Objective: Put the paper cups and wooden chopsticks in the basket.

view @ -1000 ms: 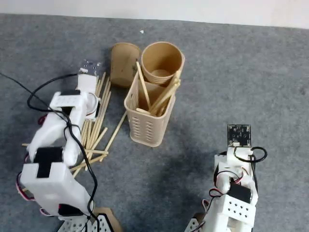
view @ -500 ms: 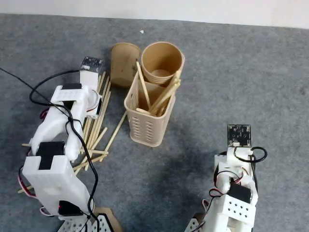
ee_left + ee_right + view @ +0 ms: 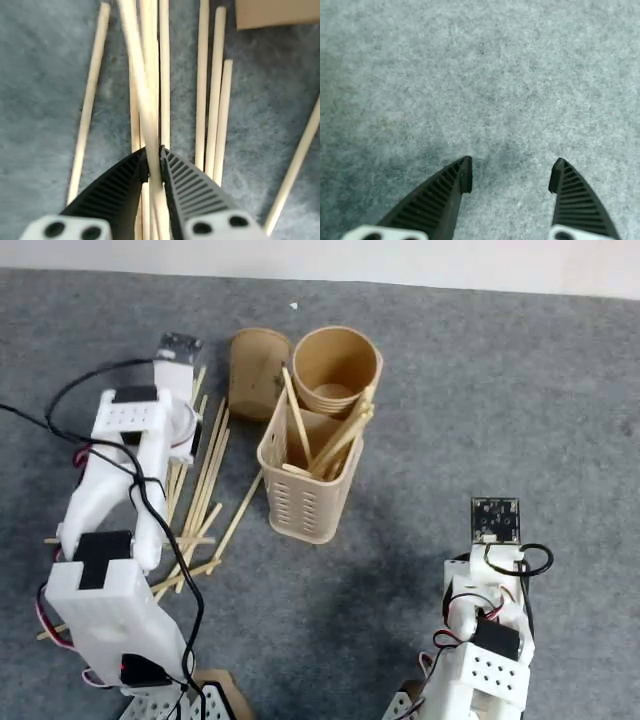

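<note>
My left gripper (image 3: 154,150) is shut on one wooden chopstick (image 3: 137,85), just above several loose chopsticks (image 3: 209,90) that lie on the grey carpet. From above, the left arm (image 3: 130,420) sits over the far end of the chopstick pile (image 3: 205,490). The beige basket (image 3: 300,505) stands in the middle and holds several chopsticks (image 3: 345,435) and an upright paper cup (image 3: 336,368). A second paper cup (image 3: 258,370) lies on its side just left of the basket. My right gripper (image 3: 512,175) is open over bare carpet, at the near right.
The right arm (image 3: 495,570) stands near the front edge, well apart from the basket. Grey carpet (image 3: 500,390) stretches free to the right of the basket and between the two arms. A pale wall strip runs along the far edge.
The left arm has shifted toward the far side of the table, along the chopstick pile. The right arm, basket and cups have not moved.
</note>
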`<state>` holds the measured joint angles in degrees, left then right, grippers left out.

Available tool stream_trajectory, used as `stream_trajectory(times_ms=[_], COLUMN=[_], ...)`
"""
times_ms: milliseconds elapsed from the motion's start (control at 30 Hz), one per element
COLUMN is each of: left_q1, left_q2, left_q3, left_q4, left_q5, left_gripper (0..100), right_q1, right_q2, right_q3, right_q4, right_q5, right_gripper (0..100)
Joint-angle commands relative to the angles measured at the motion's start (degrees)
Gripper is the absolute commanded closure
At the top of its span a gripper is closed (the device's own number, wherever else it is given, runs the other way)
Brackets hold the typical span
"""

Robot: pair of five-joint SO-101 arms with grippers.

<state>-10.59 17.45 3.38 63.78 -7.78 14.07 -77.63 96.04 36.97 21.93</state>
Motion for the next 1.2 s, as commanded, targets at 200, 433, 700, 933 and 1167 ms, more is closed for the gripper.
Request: stream_trajectory(times_ms=[200, 433, 700, 933, 1167], left_q1=[1.19, 5.67, 15.6, 26.24, 32.4], left_q2=[-2.42, -2.42, -2.33, -1.8, -1.63], left_q3=[-13.76, -37.58, -71.96, -86.02, -86.11], left_q4=[5.8, 17.05, 29.8, 30.86, 29.36], left_q5=[0.44, 1.23, 6.51, 11.87, 14.24], left_gripper=[100, 100, 100, 100, 100], right_q1=[-0.48, -0.48, -0.48, -0.48, -0.48], right_q2=[-0.75, -0.75, -0.75, -0.75, -0.75], right_q3=[1.8, 1.8, 1.8, 1.8, 1.8], right_q4=[-1.01, -1.01, -1.01, -1.01, -1.01], right_q5=[0.44, 0.44, 0.44, 0.44, 0.44], right_gripper=[73.8, 73.8, 73.8, 73.8, 73.8])
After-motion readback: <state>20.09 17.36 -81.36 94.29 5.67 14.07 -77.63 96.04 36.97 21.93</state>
